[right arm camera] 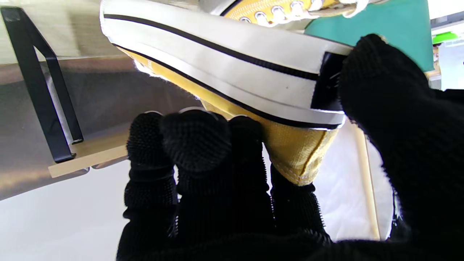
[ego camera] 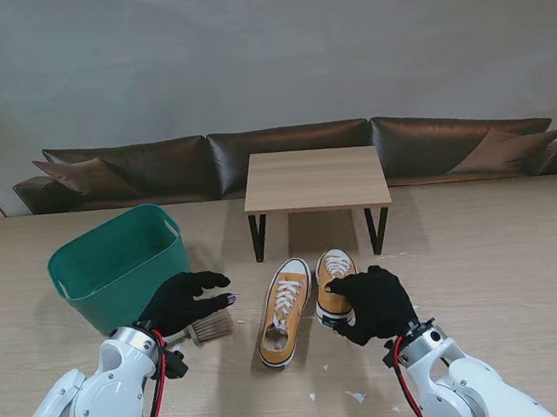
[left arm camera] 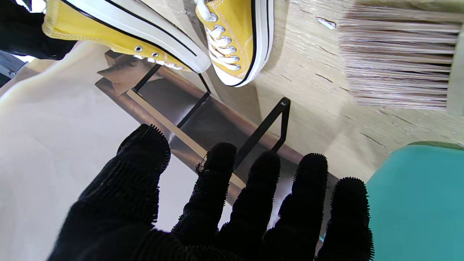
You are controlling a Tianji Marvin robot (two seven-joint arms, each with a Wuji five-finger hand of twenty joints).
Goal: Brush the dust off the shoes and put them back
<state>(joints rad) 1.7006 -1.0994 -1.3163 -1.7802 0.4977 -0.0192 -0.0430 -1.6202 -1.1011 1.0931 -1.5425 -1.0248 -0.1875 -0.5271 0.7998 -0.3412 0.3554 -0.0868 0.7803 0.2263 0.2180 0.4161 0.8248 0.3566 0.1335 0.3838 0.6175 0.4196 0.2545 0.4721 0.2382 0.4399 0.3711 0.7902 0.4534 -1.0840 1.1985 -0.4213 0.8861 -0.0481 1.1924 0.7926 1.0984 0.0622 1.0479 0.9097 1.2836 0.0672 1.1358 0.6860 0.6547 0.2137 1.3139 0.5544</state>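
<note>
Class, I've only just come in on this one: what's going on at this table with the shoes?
A two-armed robot is cleaning a pair of yellow sneakers. Its right hand is closed on the heel of the right shoe, tilting it off the table. The left shoe lies flat beside it. The left hand is open, fingers spread, over the brush, which lies on the table next to the green bin. Brushing is over.

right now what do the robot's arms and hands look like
Both arms are glossy white rounded shells with silver metal wrist rings and red and black cables alongside. The left hand and right hand wear black knitted gloves with a nubby texture over five fingers.
</note>
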